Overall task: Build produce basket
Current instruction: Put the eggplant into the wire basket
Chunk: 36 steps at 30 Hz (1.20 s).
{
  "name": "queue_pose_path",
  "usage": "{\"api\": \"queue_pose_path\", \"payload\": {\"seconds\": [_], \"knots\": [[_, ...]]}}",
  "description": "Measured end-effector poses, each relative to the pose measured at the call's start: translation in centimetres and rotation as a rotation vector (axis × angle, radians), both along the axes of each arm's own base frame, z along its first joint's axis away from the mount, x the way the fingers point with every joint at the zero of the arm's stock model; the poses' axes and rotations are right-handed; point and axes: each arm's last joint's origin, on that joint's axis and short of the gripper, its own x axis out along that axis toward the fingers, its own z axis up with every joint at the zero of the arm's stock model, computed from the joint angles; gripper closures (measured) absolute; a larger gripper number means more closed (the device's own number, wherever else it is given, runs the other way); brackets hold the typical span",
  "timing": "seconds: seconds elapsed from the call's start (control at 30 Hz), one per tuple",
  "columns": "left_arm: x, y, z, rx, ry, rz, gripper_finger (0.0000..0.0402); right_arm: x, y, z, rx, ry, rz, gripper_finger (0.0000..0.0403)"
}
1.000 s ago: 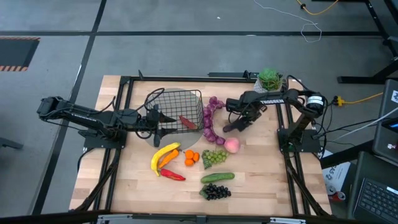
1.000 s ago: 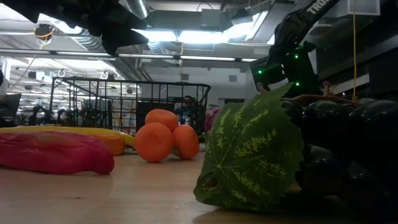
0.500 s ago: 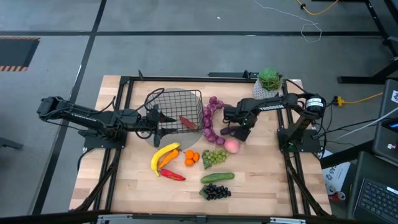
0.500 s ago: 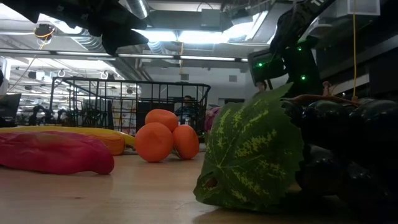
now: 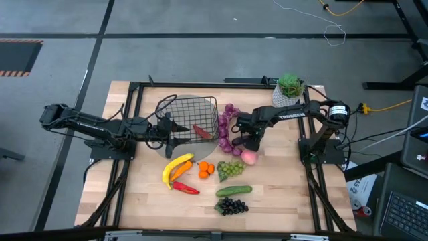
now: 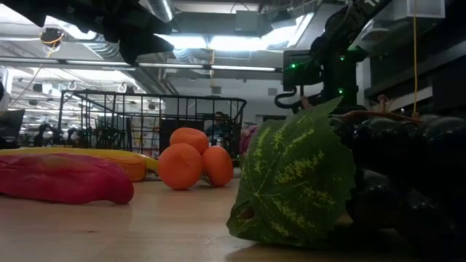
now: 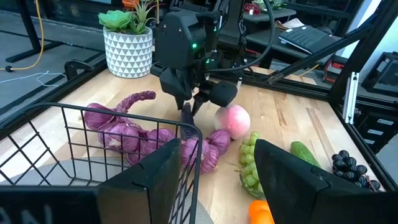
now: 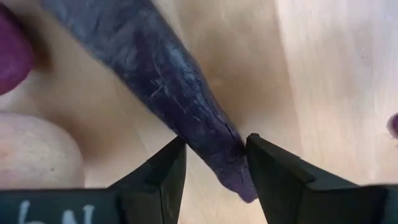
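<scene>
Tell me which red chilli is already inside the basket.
The red chilli lying inside the basket, near its right side. The other red chilli lies on the table beside the banana.

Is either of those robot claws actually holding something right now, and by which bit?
The right gripper has its open jaws around a dark purple vegetable's narrow tip, not holding it yet. The left gripper sits at the basket, holding nothing visible.

A light wooden desk (image 5: 281,194) fills the middle of the frame. At its upper centre sits a black wire basket (image 5: 189,115), with a purple string of bulbs (image 5: 226,130) just right of it and a pink peach (image 5: 249,156) lower right. A white pot (image 5: 281,95) stands at upper right. Lower centre lie a banana (image 5: 175,167), red chilli (image 5: 185,188), orange pieces (image 5: 205,169), green grapes (image 5: 231,169), cucumber (image 5: 233,191) and dark grapes (image 5: 232,207).
</scene>
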Motion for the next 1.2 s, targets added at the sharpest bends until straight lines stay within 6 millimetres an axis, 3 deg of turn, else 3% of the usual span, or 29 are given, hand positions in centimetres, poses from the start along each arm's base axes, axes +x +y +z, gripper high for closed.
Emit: {"api": "queue_pose_path", "payload": {"seconds": [0.1, 0.3, 0.43, 0.67, 0.93, 1.2], "knots": [[0.0, 0.0, 0.0, 0.0, 0.0, 0.0, 0.0202, -0.1, 0.2, 0.0, 0.074, -0.002, -0.075, 0.0235], [0.0, 0.0, 0.0, 0.0, 0.0, 0.0, 0.0202, -0.3, 0.3, 0.0, 0.095, 0.035, -0.503, 0.0235], [0.0, 0.0, 0.0, 0.0, 0.001, 0.0, 0.0202, -0.3, 0.3, 0.0, 0.098, 0.04, -0.576, 0.0235], [0.0, 0.0, 0.0, 0.0, 0.004, 0.0, 0.0202, -0.2, 0.3, 0.4, 0.102, 0.045, -0.549, 0.0235], [0.0, 0.0, 0.0, 0.0, 0.004, 0.0, 0.0202, 1.2, -0.1, 3.1, 0.07, 0.013, -0.495, 0.0235], [0.0, 0.0, -0.1, 0.001, 0.008, 0.0, 0.0202, 3.0, -0.7, 4.5, -0.014, -0.143, -0.129, 0.0235]]}}
